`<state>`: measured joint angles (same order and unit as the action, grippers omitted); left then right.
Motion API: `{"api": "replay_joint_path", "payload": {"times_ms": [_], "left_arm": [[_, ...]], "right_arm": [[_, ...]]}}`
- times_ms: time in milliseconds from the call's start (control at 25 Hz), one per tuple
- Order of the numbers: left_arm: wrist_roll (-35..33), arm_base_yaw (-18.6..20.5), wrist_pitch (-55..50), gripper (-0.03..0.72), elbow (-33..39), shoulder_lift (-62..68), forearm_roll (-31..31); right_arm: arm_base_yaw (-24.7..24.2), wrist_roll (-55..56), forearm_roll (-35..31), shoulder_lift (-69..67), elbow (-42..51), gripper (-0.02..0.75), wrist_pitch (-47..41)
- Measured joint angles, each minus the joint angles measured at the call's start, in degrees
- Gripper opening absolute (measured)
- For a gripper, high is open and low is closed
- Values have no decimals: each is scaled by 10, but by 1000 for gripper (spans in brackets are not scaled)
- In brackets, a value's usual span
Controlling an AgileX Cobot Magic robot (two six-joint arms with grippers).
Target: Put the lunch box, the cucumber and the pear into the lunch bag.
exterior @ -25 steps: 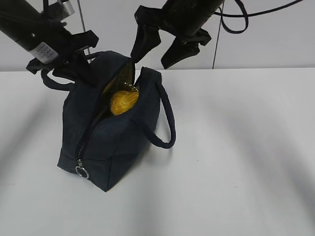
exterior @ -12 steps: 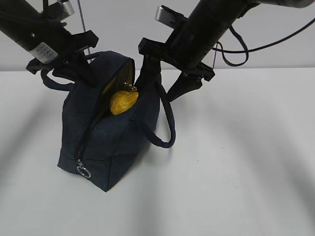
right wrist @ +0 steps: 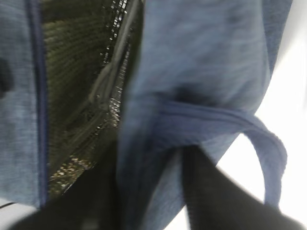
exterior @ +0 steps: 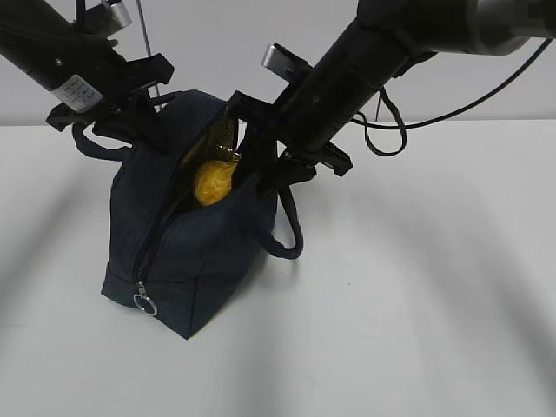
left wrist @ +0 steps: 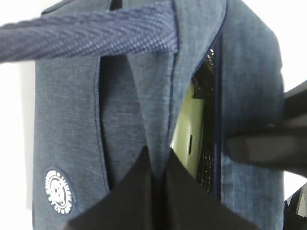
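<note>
Change: since a second ago I see the right gripper (exterior: 271,165) has dropped from above the bag onto the bag's right wall, and the right loop handle (exterior: 291,228) has shifted inward a little.
Left gripper (exterior: 143,109): my left jaws are pinched together on the left wall of the lunch bag (exterior: 187,261) near its top, holding that side of the mouth back; the left wrist view shows dark fabric squeezed between the two fingers (left wrist: 139,191).
Right gripper: one finger sits inside the mouth, the other outside, with the right wall between them; from the right wrist view (right wrist: 148,191) it looks to be still closing on the fabric, though that picture is blurred.
Lunch bag: standing near the left half of the table (exterior: 417,295), toward the far edge, zipper open, ring pull (exterior: 144,304) at the low near end.
Pear (exterior: 215,181): yellow, inside the open mouth.
Lunch box (left wrist: 188,139): pale green lid visible inside the bag in the left wrist view.
Cucumber (exterior: 222,132): I think the greenish length at the back of the opening is it, but I cannot tell for sure.
Logo (left wrist: 58,190): white round mark on the bag's outer wall.
</note>
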<state>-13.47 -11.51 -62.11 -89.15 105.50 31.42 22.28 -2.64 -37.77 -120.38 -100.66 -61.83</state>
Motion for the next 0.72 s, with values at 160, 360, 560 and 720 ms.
{"api": "replay_joint_path", "payload": {"times_ms": [160, 360, 560, 720], "left_arm": [[0, 0, 0, 0, 0, 0, 6], [0, -4, -4, 0, 0, 0, 62], [0, -43, 21, 0, 0, 5, 142], [0, -89, 85, 0, 0, 6, 167]], "right_arm": [[0, -20, 9, 2, 0, 11, -2], [-8, -23, 86, 30, -9, -4, -34], [-20, -23, 154, 62, -44, -5, -82], [-26, -23, 224, 64, -84, -6, -103]]}}
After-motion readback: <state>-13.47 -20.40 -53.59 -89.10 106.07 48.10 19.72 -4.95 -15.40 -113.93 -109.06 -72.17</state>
